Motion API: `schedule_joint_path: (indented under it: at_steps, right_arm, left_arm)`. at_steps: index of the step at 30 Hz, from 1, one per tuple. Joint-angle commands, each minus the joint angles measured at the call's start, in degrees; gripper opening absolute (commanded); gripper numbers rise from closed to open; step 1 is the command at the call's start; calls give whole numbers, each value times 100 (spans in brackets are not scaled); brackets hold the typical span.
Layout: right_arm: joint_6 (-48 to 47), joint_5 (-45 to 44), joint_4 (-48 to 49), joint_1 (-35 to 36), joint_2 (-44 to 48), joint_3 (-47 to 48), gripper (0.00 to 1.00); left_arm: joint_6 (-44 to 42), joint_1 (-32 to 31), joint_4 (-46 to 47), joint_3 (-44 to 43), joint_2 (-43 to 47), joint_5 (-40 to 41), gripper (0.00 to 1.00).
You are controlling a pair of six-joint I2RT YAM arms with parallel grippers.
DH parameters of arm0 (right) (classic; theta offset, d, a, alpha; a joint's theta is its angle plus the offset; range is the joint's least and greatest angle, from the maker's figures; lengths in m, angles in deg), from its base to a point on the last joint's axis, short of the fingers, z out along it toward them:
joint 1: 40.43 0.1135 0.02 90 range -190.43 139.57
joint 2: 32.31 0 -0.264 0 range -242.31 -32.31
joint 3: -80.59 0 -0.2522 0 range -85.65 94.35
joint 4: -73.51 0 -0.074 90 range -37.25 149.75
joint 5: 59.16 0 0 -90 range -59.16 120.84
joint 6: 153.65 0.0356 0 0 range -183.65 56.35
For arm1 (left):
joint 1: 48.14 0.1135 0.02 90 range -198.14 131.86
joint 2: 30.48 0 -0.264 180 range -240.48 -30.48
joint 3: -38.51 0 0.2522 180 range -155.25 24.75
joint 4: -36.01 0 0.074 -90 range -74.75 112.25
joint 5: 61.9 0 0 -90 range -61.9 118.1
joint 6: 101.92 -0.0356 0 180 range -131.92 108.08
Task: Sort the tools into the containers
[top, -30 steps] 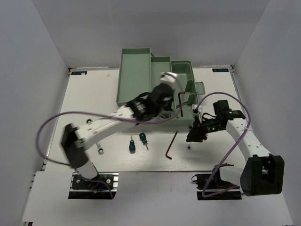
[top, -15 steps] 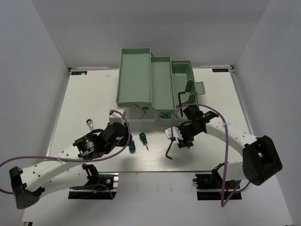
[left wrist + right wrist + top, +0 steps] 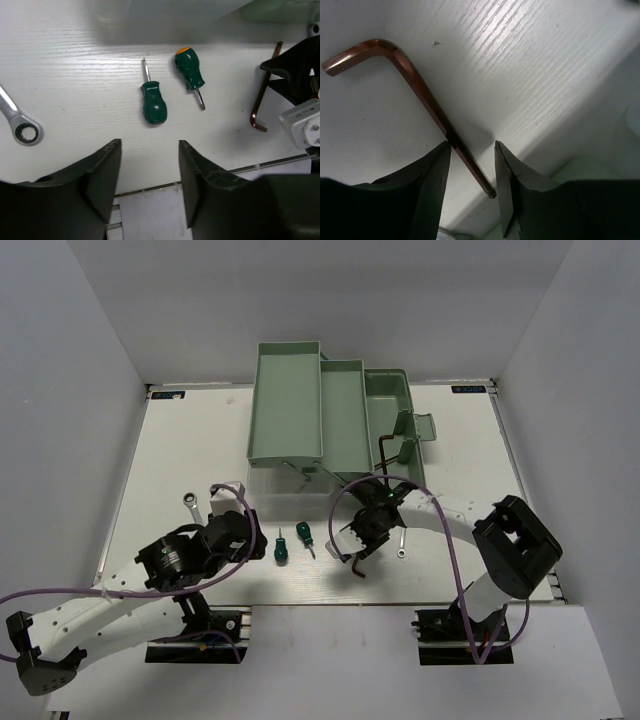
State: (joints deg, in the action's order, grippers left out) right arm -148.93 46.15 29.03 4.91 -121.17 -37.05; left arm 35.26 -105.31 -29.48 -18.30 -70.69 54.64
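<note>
The mint-green toolbox [image 3: 300, 405] stands open at the back, and one dark hex key [image 3: 385, 450] leans in its right compartment. Two green-handled screwdrivers [image 3: 281, 548] [image 3: 303, 535] lie on the table, also seen from the left wrist [image 3: 152, 102] [image 3: 190, 75]. One silver wrench [image 3: 192, 502] lies at the left and another [image 3: 400, 545] at the right. My left gripper [image 3: 240, 540] [image 3: 150, 145] hovers open and empty, near the screwdrivers. My right gripper [image 3: 362, 540] [image 3: 471, 147] stands open astride the long shaft of a second hex key [image 3: 420, 90] [image 3: 357, 568] that lies flat on the table.
Purple cables [image 3: 60, 580] loop from both arms. The table's near edge [image 3: 160, 187] runs just under my left fingers. The left wrench's ring end [image 3: 24, 131] shows at the left of the left wrist view. White walls enclose the table on three sides.
My left arm has pulled back from the toolbox to the front left and opened, leaving a hex key in the box. My right arm has moved left over the hex key on the table.
</note>
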Motion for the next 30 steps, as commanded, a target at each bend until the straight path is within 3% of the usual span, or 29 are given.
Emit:
schedule_joint_path:
  at_steps: [1, 2, 4, 5, 9, 12, 14, 20, 25, 30]
  right_arm:
    - [-568, -265, -485, 167, -289, 281, 46]
    - [-726, -300, -548, 177, -342, 282, 41]
    - [-754, -432, -663, 238, -448, 229, 36]
    - [-771, -441, -698, 273, -492, 212, 34]
    - [-771, -327, -1232, 309, -589, 203, 20]
    - [-763, -257, -1621, 344, -606, 168, 14]
    - [-632, -222, -1911, 370, -502, 107, 3]
    - [245, 208, -1885, 361, 61, -26, 0]
    - [1081, 824, -1885, 370, 878, 272, 0]
    - [1777, 1263, -2070, 379, 1422, 781, 0]
  left_arm:
    - [536, -5, -626, -204, 101, 316, 62]
    - [686, -5, -759, -204, 153, 464, 71]
    - [1082, -5, -971, -257, 153, 536, 74]
    - [1205, -5, -1058, -178, 153, 684, 84]
    - [1820, -5, -1260, 76, 39, 992, 100]
    - [1944, 83, -1086, 243, -14, 1063, 100]
    - [1944, 83, -780, 401, -66, 1063, 100]
    - [1224, 83, 584, 912, -382, 413, 100]
    - [2303, 83, -390, 684, -839, 1238, 100]
    - [2603, 205, -470, 412, -1375, 1686, 100]
